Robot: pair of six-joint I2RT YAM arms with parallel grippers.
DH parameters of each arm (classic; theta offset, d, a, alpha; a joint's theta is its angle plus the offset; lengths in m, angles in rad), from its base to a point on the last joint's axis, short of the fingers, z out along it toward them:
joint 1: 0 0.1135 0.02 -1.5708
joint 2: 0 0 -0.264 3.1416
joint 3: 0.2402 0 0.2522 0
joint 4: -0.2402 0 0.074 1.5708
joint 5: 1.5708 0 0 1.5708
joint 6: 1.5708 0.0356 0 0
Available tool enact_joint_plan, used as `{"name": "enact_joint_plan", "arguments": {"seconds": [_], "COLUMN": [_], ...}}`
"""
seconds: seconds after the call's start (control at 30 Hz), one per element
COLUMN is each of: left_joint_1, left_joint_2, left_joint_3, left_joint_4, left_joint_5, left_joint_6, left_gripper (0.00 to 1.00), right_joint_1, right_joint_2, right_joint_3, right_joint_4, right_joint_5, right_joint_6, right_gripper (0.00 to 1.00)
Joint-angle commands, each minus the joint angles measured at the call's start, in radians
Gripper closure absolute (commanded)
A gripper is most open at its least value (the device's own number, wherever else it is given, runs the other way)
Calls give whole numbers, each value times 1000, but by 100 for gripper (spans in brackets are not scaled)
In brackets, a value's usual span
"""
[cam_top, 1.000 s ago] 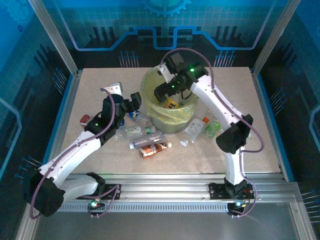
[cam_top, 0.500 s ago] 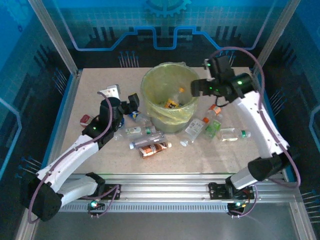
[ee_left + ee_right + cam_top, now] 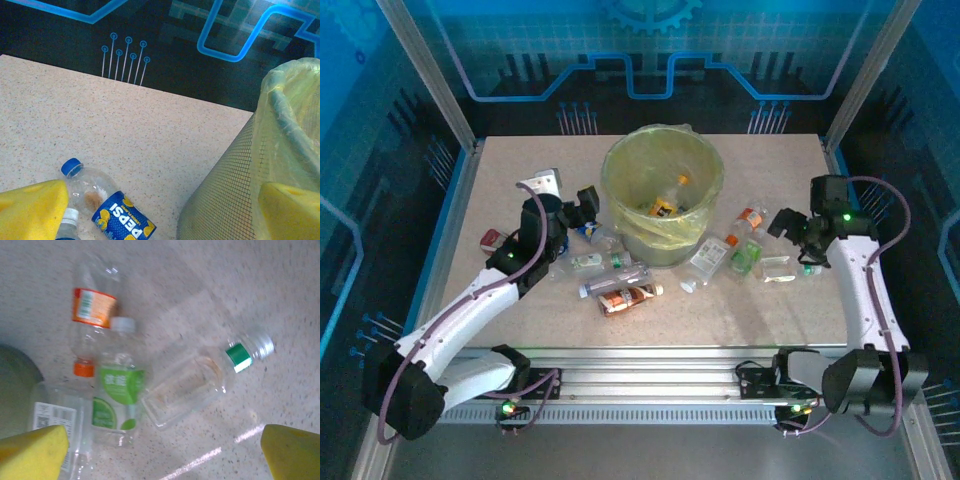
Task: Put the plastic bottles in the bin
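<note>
The bin (image 3: 616, 168) is a round mesh bucket lined with a yellow-green bag, with two bottles inside (image 3: 666, 204). Left of it lie a blue-labelled Pepsi bottle (image 3: 107, 210), a white-labelled one (image 3: 585, 262), a clear one (image 3: 612, 282) and a red-brown one (image 3: 630, 298). My left gripper (image 3: 582, 208) hangs open above the Pepsi bottle, beside the bin's wall (image 3: 225, 190). To the right lie a clear green-capped bottle (image 3: 190, 385), a green-labelled one (image 3: 117, 400), an orange-labelled one (image 3: 92, 305) and a white-labelled one (image 3: 60, 420). My right gripper (image 3: 790, 225) is open over them, holding nothing.
A small red thing (image 3: 492, 238) lies left of my left arm. The white-labelled bottle right of the bin has a white cap. Blue panels and metal posts wall the table on three sides.
My right arm has swung from above the bin out to the right and come down over the bottles there, staying open. The left arm has barely moved.
</note>
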Motion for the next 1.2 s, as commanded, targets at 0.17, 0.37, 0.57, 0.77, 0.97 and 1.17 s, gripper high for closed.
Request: {"name": "enact_joint_plan", "arguments": {"seconds": [0.17, 0.37, 0.57, 0.77, 0.97, 1.17], "left_joint_1": [9, 9, 9, 9, 9, 9], "left_joint_2": [10, 20, 21, 29, 29, 33], "left_joint_3": [1, 10, 13, 16, 14, 13], "left_joint_4": [22, 18, 12, 12, 10, 11], "left_joint_5": [1, 10, 12, 23, 24, 30], "left_joint_6": [18, 20, 22, 19, 19, 18], "left_gripper": [1, 1, 1, 1, 1, 1], "right_joint_1": [-86, -93, -93, -93, -91, -92], "right_joint_2": [70, 123, 150, 166, 204, 247], "right_joint_3": [-147, -203, -212, -227, -227, -236], "right_joint_4": [86, 176, 201, 234, 247, 280], "right_joint_5": [-97, -137, -117, -102, -92, -76], "right_joint_6": [128, 170, 194, 229, 243, 258], "right_gripper": [0, 0, 0, 0, 0, 0]}}
